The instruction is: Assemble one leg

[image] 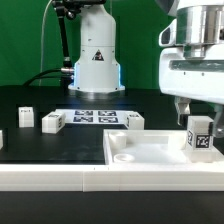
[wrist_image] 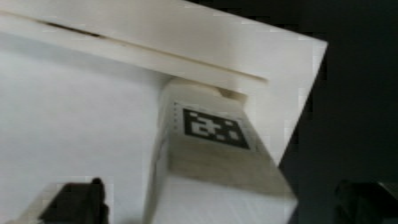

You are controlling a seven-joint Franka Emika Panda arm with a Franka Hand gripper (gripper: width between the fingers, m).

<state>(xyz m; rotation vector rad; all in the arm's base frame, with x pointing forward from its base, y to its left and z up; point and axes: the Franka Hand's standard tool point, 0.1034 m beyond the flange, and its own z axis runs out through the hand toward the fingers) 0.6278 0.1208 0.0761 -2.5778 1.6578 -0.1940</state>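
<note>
The leg is a white oblong block with a black-and-white tag. It stands upright on the near right corner of the large flat white square piece in the exterior view. My gripper hangs just above it. In the wrist view the leg lies between my two dark fingertips, with a gap on each side. The gripper is open around the leg and does not touch it. The leg's foot meets the square piece's raised rim.
Three more white tagged blocks lie on the black table at the exterior view's left and middle. The marker board lies behind them. The robot base stands at the back.
</note>
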